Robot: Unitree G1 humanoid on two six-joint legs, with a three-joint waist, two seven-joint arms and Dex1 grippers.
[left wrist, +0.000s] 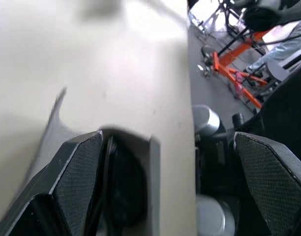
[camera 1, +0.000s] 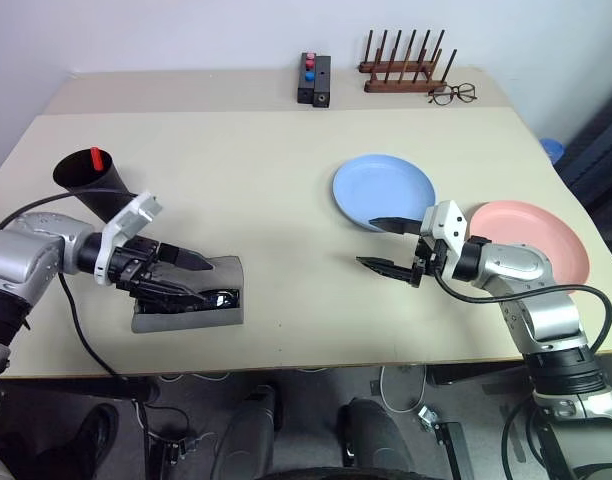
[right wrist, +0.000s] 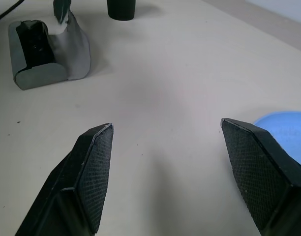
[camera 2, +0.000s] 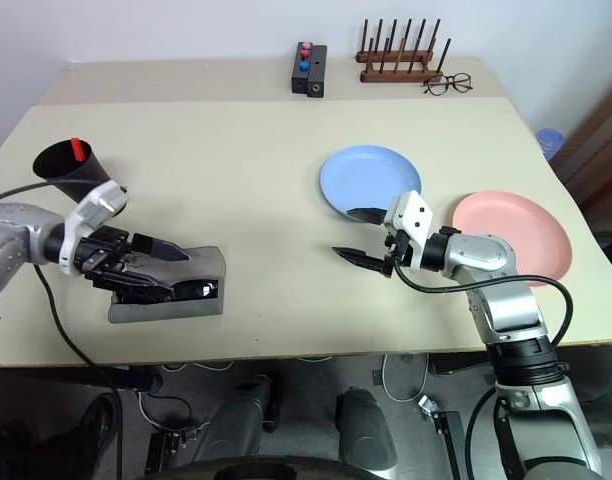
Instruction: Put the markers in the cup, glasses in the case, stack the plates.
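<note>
Your cup [camera 1: 89, 183], matte black, tapered, sits at the worktop's [camera 1: 256, 200] left side w/ a red-capped marker [camera 1: 96, 158] poking above its rim; can't see a second marker from here. The case [camera 1: 191, 305], grey fabric-like, rectangular, lies near the front edge, its mouth facing up, and the black glasses [right wrist: 35, 42] sit inside it, dark lens showing at the opening. Left gripper [camera 1: 191, 278] hovers right over the case, jaws spread wide, pinching nothing. Right gripper [camera 1: 386, 245] hangs mid-worktop, jaws also spread, empty, its upper finger over the light blue plate's [camera 1: 384, 188] near rim. Pink plate [camera 1: 541, 240] lies just beside the blue one, not stacked; both round, shallow, smooth, nothing on them.
</note>
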